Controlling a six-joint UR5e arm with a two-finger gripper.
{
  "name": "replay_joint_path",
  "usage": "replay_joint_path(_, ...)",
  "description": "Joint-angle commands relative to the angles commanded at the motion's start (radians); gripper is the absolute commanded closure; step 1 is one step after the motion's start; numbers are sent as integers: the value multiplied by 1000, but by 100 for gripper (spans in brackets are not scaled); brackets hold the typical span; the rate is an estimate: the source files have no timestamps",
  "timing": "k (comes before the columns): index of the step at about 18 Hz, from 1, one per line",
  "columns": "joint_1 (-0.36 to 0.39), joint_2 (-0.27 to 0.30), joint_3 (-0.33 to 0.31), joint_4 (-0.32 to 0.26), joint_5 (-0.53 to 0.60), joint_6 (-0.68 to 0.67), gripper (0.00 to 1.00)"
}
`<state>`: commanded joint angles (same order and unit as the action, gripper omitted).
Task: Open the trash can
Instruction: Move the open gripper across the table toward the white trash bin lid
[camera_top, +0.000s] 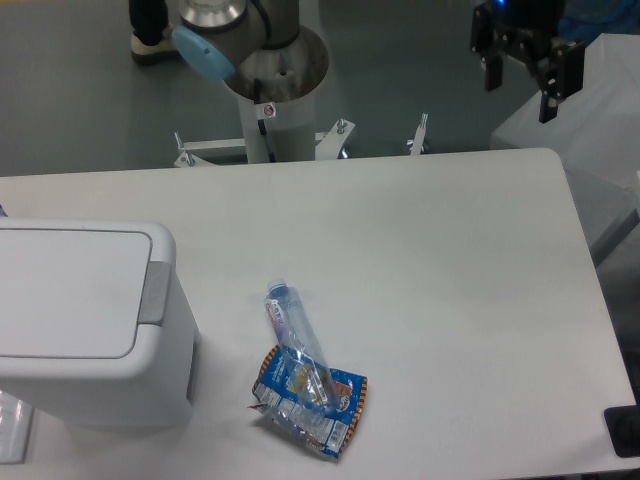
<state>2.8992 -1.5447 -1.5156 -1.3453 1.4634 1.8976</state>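
Note:
The trash can (85, 320) is a big boxy white bin at the table's left front, its flat lid down and a grey strip (154, 293) along the lid's right edge. My gripper (520, 80) hangs high at the top right, beyond the table's far right corner and far from the bin. Its two black fingers (549, 95) stand apart with nothing between them, so it is open.
A blue snack wrapper (312, 397) lies crumpled near the front middle, with a clear plastic bottle (294, 333) lying partly over it. The arm's base and pedestal (265, 70) stand behind the table's far edge. A small black object (625, 432) sits at the front right corner.

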Motion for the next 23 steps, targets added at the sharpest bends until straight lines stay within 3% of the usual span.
replay_joint_path(7, -9, -5, 9, 0, -5, -59, 0)
replay_joint_path(10, -66, -14, 14, 9, -41, -300, 0)
replay_joint_path(23, -437, -140, 35, 366, -41, -1357, 0)
